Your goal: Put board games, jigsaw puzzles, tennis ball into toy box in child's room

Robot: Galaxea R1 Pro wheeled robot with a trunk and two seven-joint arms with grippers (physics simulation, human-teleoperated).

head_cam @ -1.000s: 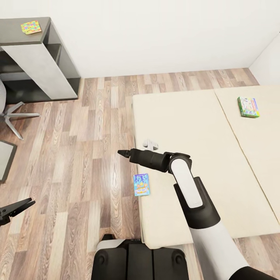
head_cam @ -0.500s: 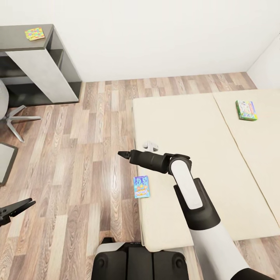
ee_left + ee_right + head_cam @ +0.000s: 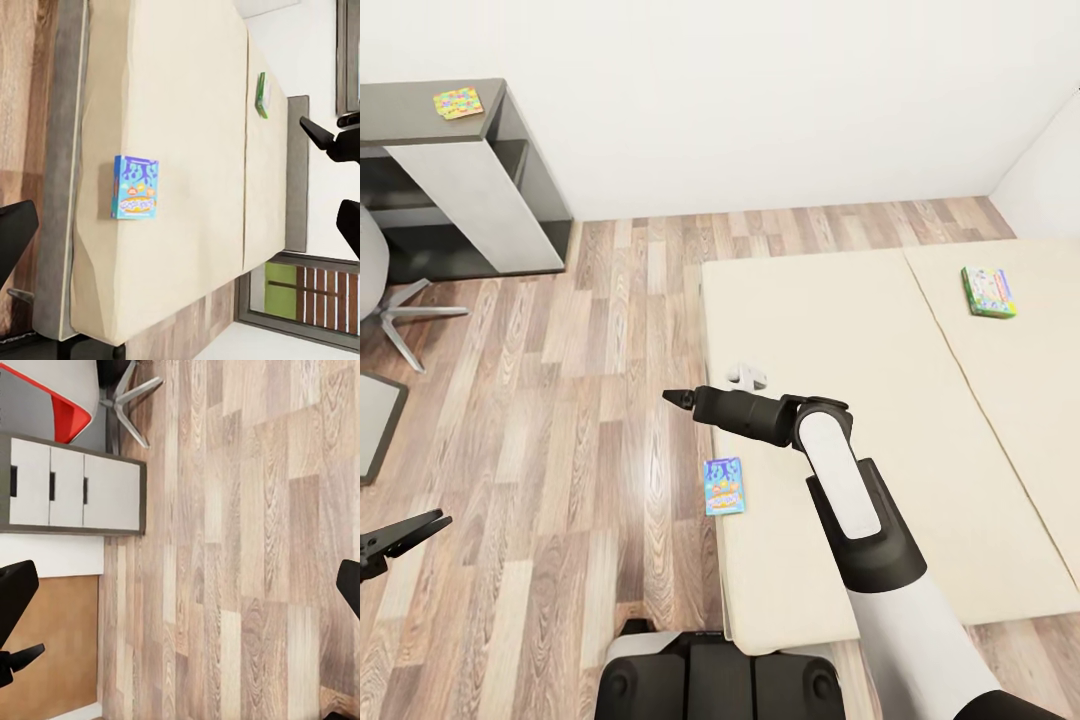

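Note:
Two board games lie on the bed [image 3: 880, 400]. The blue-purple one [image 3: 724, 486] [image 3: 135, 187] rests at the mattress edge nearest the floor, just below my right gripper [image 3: 678, 397]. The green-edged one [image 3: 989, 291] [image 3: 262, 94] sits far off at the right. A jigsaw puzzle [image 3: 458, 102] lies on the dark cabinet top at the upper left. My right gripper [image 3: 180, 589] hangs over the wood floor beside the bed, open and empty. Low at the left, my left gripper [image 3: 405, 533] [image 3: 180, 232] is open and empty too. The toy box and tennis ball are out of view.
A dark grey cabinet [image 3: 530, 170] with a white door stands against the back wall. A chair base [image 3: 400, 310] is on the floor at the left. A cabinet with white drawers [image 3: 75, 491] shows in the right wrist view. Wood floor [image 3: 580, 400] lies between cabinet and bed.
The whole head picture has shifted slightly, so the camera has moved; cabinet and puzzle sit lower and further right in frame. Both arms keep the same pose.

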